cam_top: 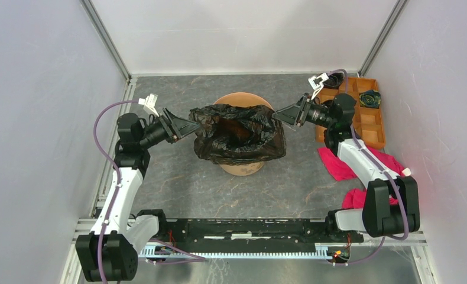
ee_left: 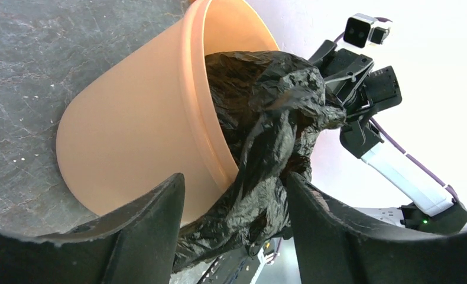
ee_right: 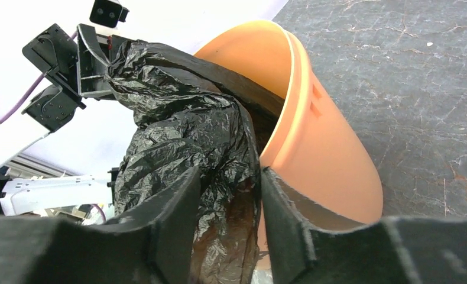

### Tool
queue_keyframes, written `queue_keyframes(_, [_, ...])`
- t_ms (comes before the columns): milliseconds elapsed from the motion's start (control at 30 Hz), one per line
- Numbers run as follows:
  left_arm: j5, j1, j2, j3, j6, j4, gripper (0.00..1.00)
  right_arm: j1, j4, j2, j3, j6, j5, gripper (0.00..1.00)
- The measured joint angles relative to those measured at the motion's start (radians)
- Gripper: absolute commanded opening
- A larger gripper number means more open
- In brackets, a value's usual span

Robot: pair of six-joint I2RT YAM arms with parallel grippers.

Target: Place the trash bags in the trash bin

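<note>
While the orange bin is standing in the middle of the grey table, the black trash bag is sitting over its mouth, covering most of the rim and hanging down the outside of the near wall. Its middle is sagging into the bin, so a dark hollow is showing from above. Only the far arc of the rim and a strip of the base are peeking out around the film.

Both arms are reaching in from opposite sides at rim height. The left gripper is meeting the bag's left edge. Seen from its own wrist, its 2 fingers are standing apart with a thick bunch of crinkled film running between them and the bin's wall just beside. Whether they are pinching the film or only straddling it, I cannot tell. The right gripper is meeting the bag's right edge. Its 2 fingers are closing around a fold of film that is filling the gap between them, right beside the rim.

Over on the right, an orange-brown tray is lying near the far corner, with a red cloth spreading on the table just in front of it, under the right arm.
</note>
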Motion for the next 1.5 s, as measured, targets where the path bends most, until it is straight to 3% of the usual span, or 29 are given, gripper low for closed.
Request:
queue_keyframes(200, [0.003,0.0,0.056,0.0,-0.006,0.023,0.53,0.005,0.028,0.037,0.002,0.006,0.003,0.16])
queue_keyframes(300, [0.002,0.0,0.083,0.0,-0.016,0.043,0.4,0.006,0.031,0.042,0.006,0.011,0.017,0.02])
queue_keyframes(633, [-0.021,0.0,0.144,0.027,-0.042,0.066,0.11,0.013,-0.012,0.042,0.037,-0.022,0.078,0.0])
queue_keyframes(900, [-0.079,-0.019,0.229,0.127,-0.046,0.063,0.07,0.012,-0.076,0.044,0.065,-0.075,0.172,0.0])
queue_keyframes(1233, [-0.167,-0.058,0.378,0.258,-0.001,-0.05,0.12,0.01,-0.164,0.094,0.067,-0.145,0.267,0.0])
queue_keyframes(1500, [-0.212,-0.058,0.433,0.254,0.042,-0.124,0.19,0.01,-0.211,0.126,0.067,-0.205,0.29,0.0])
